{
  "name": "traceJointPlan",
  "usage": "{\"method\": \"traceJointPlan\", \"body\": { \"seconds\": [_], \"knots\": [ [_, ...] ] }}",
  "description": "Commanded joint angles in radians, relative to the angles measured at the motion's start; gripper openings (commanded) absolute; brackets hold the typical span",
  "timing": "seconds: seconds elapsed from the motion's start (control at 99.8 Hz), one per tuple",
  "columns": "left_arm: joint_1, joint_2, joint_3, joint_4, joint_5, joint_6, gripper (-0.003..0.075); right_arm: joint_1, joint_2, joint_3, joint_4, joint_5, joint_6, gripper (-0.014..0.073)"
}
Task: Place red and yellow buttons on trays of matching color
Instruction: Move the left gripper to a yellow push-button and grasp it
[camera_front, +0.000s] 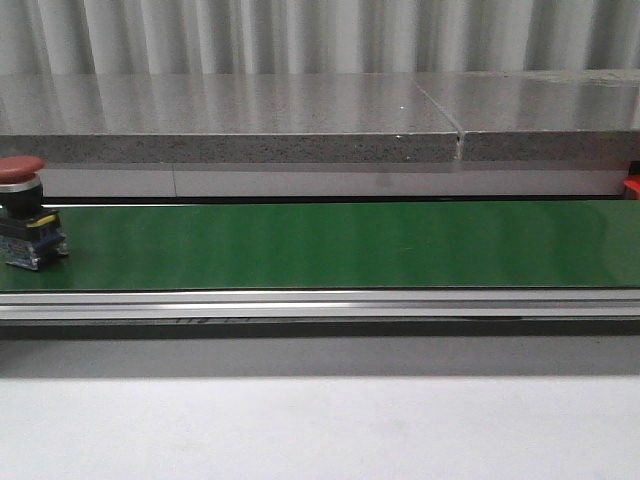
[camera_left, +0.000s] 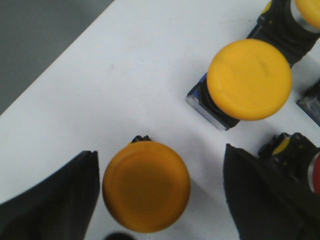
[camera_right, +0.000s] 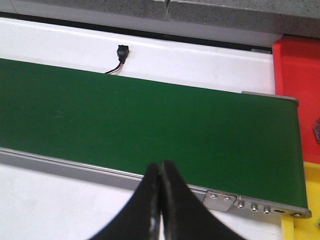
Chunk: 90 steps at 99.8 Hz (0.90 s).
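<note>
A: Where was the button the left arm was after?

B: The orange-yellow, dome-capped plastic push button (camera_left: 146, 186) sat squarely between the fingers of the left gripper (camera_left: 160, 192), upright on the white table surface (camera_left: 125, 75). The jaws stood wide apart, one black finger (camera_left: 55, 195) on each side, neither seeming to touch the cap. Nothing was held.

A: How would it handle?

B: I judged it light and rigid, with a smooth, glossy mushroom cap that could slip under the pads. The cap overhung a narrower black body, so a grip across the widest part of the cap, or lower on the squarer body, looked safest. It was top-heavy, so a one-sided nudge might tip it.

A: And around it?

B: Just beyond the gripper stood a second, brighter yellow mushroom button (camera_left: 249, 79) on a blue-and-black base, with more button bodies near the far finger.

A: The other arm?

B: The right gripper (camera_right: 160, 200) was pressed fully closed and empty, hovering at the near edge of the green conveyor belt (camera_right: 150, 125). The red plastic tray (camera_right: 297, 67) lay past the belt's end, with a yellow tray edge (camera_right: 300, 230) nearer. In the front view, a red-capped button (camera_front: 22, 210) rode the belt's left end.
</note>
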Motion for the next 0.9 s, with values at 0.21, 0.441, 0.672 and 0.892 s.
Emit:
{"method": "traceJointPlan", "body": {
  "seconds": [0.21, 0.441, 0.672, 0.892],
  "knots": [
    [0.003, -0.064, -0.027, 0.006, 0.017, -0.004, 0.0115, 0.002, -0.007, -0.025, 0.006, -0.069, -0.008, -0.0081],
    [0.001, -0.2, -0.027, -0.032, 0.017, -0.004, -0.0014, 0.002, -0.007, -0.025, 0.006, -0.069, -0.008, -0.0081],
    [-0.083, -0.375, -0.027, -0.038, 0.041, -0.002, -0.0015, 0.002, -0.007, -0.025, 0.006, -0.069, -0.008, -0.0081],
    [-0.245, -0.46, -0.027, -0.038, 0.078, 0.026, -0.0015, 0.002, -0.007, -0.025, 0.006, -0.069, -0.008, -0.0081]
  ]
}}
